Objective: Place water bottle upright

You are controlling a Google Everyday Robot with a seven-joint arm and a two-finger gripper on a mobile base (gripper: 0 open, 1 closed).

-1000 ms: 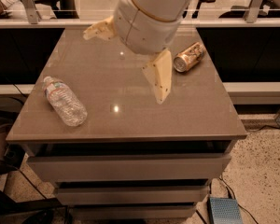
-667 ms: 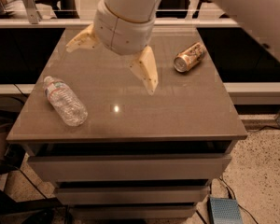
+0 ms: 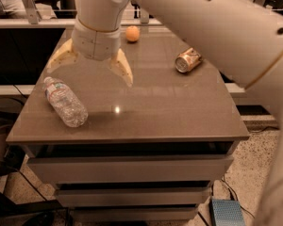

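Observation:
The water bottle (image 3: 64, 101), clear ribbed plastic with a white label, lies on its side near the front left corner of the grey-brown table (image 3: 170, 107). My gripper (image 3: 90, 69) hangs over the left middle of the table, just above and right of the bottle. Its two tan fingers are spread wide apart and hold nothing. One finger (image 3: 122, 68) points down to the right, the other (image 3: 60, 60) to the left, close to the bottle's cap end.
A gold-tan drink can (image 3: 187, 60) lies on its side at the right back of the table. An orange ball-like fruit (image 3: 132, 33) sits at the back edge. My white arm (image 3: 212, 27) crosses the upper right. Drawers are below the tabletop.
My gripper has moved left across the table, from beside the can to above the bottle. The bottle and can have not moved.

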